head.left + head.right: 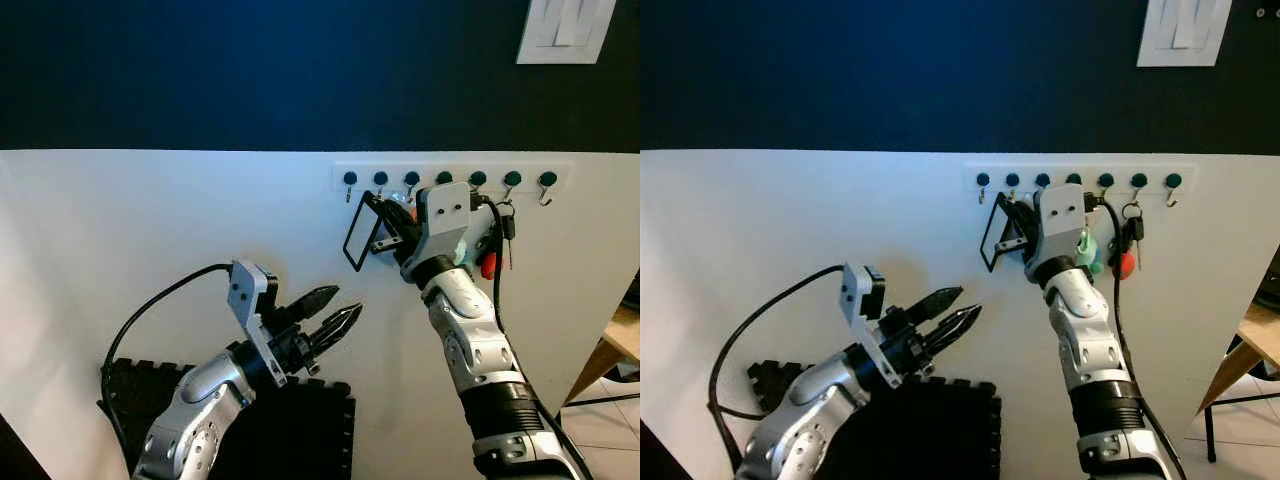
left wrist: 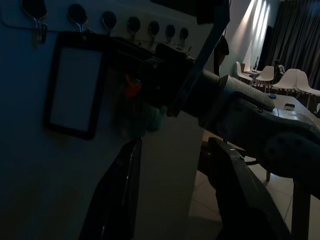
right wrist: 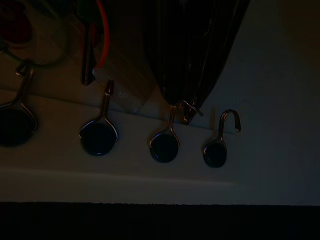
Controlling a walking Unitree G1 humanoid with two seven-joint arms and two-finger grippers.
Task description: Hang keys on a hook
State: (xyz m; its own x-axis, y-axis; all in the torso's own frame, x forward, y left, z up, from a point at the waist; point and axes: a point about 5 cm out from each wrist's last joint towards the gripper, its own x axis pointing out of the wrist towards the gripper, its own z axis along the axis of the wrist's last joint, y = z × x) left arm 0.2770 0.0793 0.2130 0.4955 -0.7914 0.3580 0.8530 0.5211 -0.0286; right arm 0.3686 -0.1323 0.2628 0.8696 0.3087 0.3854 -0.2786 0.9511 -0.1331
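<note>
Keys (image 1: 372, 232) with a black card holder hang from the right gripper (image 1: 392, 222), whose fingers pinch them against the hook rail (image 1: 448, 180) at upper centre. Risk, I'd judge: the ring misses its hook (image 3: 172, 131) and drops on release. Another key bunch (image 1: 1127, 240) crowds the right; the left gripper (image 1: 335, 318) hovers slightly parted, holding nothing.

Head views bright and sharp, soft shadows on the white wall (image 1: 150, 230), both wrist views dim and murky
</note>
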